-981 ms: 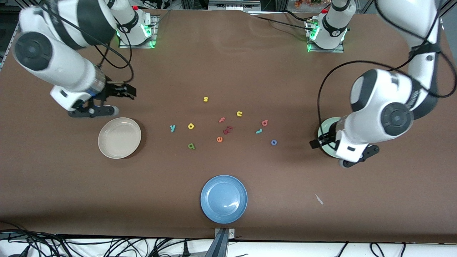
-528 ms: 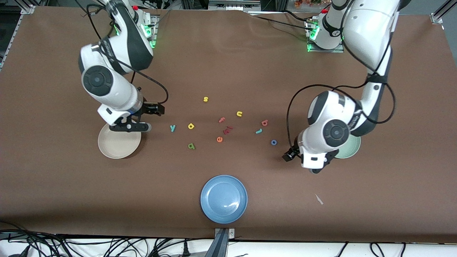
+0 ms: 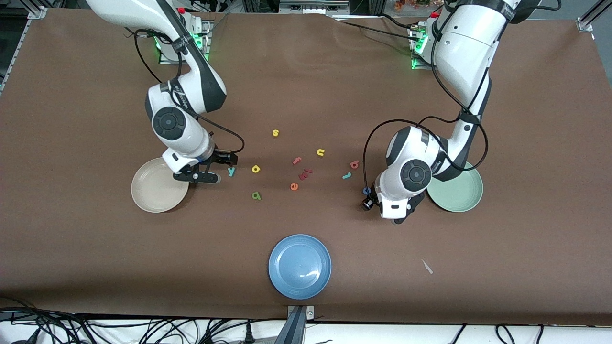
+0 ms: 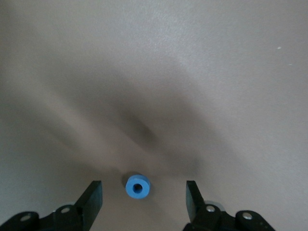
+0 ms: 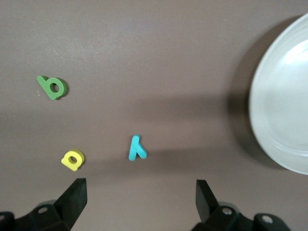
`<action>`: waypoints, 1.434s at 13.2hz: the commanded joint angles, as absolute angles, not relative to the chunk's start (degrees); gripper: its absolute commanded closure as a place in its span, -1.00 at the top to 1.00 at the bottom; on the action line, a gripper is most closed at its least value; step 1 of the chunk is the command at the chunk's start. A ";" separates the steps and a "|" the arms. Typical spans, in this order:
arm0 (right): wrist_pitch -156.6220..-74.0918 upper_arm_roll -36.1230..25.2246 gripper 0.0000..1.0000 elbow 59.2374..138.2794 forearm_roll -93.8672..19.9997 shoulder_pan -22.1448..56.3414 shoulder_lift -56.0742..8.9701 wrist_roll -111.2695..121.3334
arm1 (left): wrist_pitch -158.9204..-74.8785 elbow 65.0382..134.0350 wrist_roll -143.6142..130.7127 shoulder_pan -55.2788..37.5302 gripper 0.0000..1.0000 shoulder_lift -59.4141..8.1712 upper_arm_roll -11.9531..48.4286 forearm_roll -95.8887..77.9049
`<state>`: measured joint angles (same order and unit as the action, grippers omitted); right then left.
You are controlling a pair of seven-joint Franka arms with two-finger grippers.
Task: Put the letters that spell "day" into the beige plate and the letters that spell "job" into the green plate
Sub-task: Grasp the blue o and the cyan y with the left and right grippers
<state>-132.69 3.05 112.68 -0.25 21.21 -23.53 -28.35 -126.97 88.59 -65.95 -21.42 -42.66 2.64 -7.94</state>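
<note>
My left gripper (image 3: 374,197) hangs low over the blue "o" (image 3: 366,190). The "o" (image 4: 138,186) lies between the open fingers (image 4: 95,192), touching neither. The teal "j" (image 3: 346,175) and salmon "b" (image 3: 354,164) lie close by, and the green plate (image 3: 456,191) sits at the left arm's end. My right gripper (image 3: 198,177) is open between the beige plate (image 3: 153,193) and the teal "y" (image 3: 231,171). In its wrist view the "y" (image 5: 136,148) lies just ahead of the open gripper (image 5: 139,187), with the yellow "a" (image 5: 72,160), green "d" (image 5: 52,87) and plate rim (image 5: 269,96).
A blue plate (image 3: 300,266) sits near the table's front edge. Yellow "s" (image 3: 275,133) and "u" (image 3: 320,152), orange "f" (image 3: 297,160) and "e" (image 3: 294,186), and dark red pieces (image 3: 305,173) lie mid-table. A paper scrap (image 3: 427,266) lies toward the left arm's end.
Both arms swung in from the table's ends and came down. The left gripper moved off the green plate to over the "o". The right gripper moved past the beige plate toward the "y".
</note>
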 commanded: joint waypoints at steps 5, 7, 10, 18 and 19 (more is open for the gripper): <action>-147.47 2.72 1.00 115.75 0.09 22.59 -29.35 -27.95 | -135.26 95.09 -68.29 -23.64 0.36 -41.57 2.29 -10.02; -147.92 2.72 0.99 115.75 0.09 22.59 -30.06 -27.42 | -135.26 96.06 -68.29 -23.64 0.26 -41.57 2.29 -10.02; -147.57 2.72 0.64 116.27 0.09 22.59 -30.58 -27.33 | -135.26 96.42 -68.29 -23.73 0.04 -41.57 2.20 -10.02; -146.78 2.64 0.17 116.19 0.09 21.97 -30.85 -27.07 | -133.34 95.98 -62.34 -23.47 -0.93 -41.14 2.20 -9.23; -146.78 2.64 0.11 116.19 0.09 21.89 -30.85 -27.16 | -130.63 95.45 -60.14 -23.21 -0.99 -40.18 2.20 -9.23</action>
